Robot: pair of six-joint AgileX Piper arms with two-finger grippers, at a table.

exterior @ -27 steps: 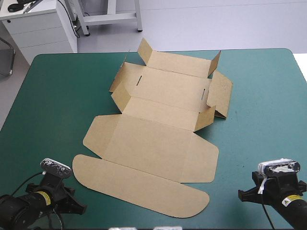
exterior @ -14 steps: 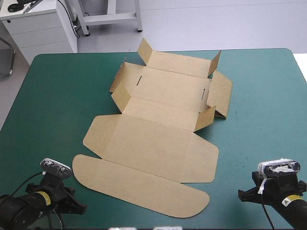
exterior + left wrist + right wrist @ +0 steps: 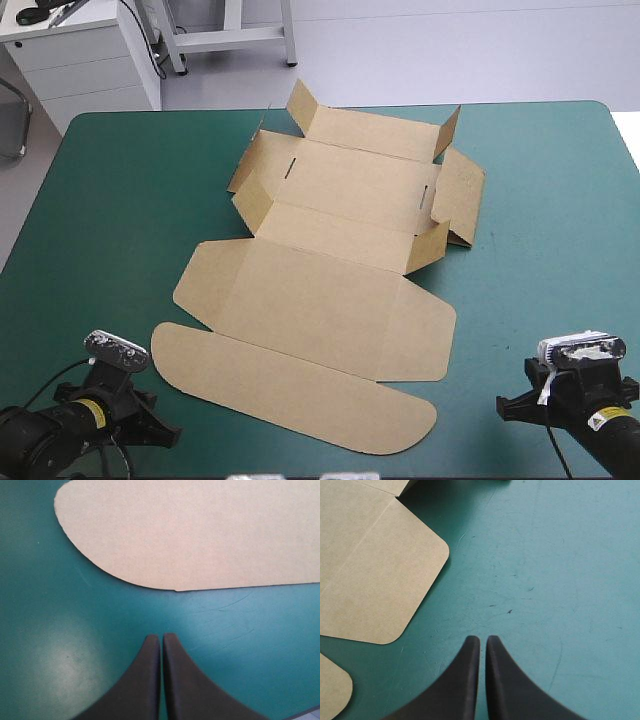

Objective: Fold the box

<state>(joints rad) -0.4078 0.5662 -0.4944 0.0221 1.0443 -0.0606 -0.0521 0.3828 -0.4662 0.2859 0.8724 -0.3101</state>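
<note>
High view: one flat-cut brown board box (image 3: 330, 300) is laid open on the teal-green table cover (image 3: 120, 200), ahead of and between two grippers. The left gripper (image 3: 161, 637) and right gripper (image 3: 482, 639) are both pinched closed, empty; board is seen just ahead of the left.

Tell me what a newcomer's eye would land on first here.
The brown box dominates: a cut sheet spread mid-table on the teal-green cover, far flaps partly raised, rounded near flap flat. The left gripper and right gripper sit shut by the table's near corners, clear of the board.
</note>
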